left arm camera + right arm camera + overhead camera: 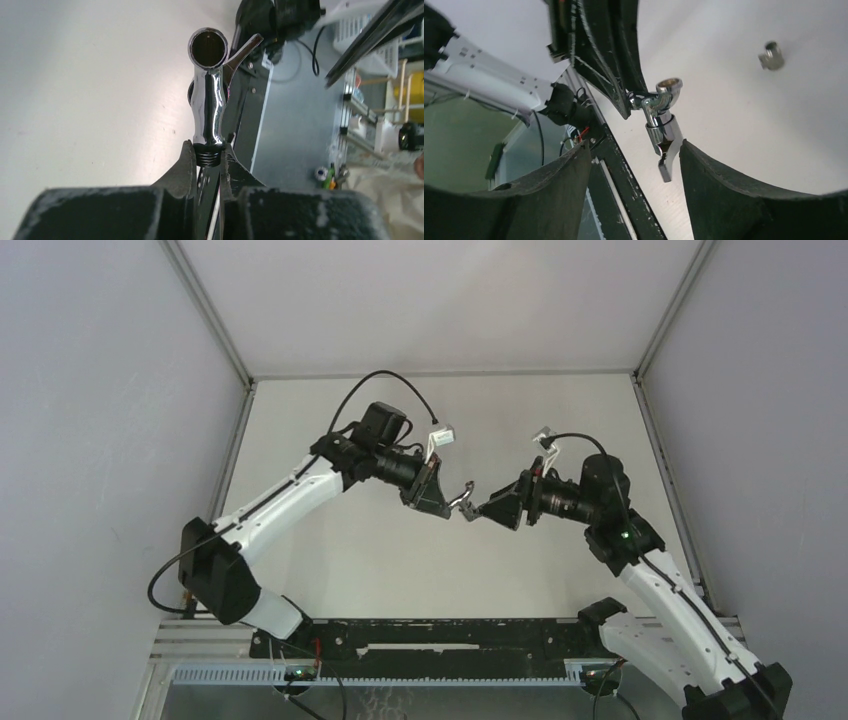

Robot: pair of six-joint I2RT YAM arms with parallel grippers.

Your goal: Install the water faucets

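L gripper (207,152) jaws pinch the threaded end of the chrome tap (209,95), held in the air mid-table. R gripper (634,150), just right of it, has jaws spread wide either side of tap's lever, not touching. Dull-grey stub (771,55) lies on white table (400,560), well apart.

Mirror-glossy chrome tap piece (207,107), dull-grey ribbed metal stub (772,55), matt off-white bench (400,560), scuffed matt black left pincer (206,156)
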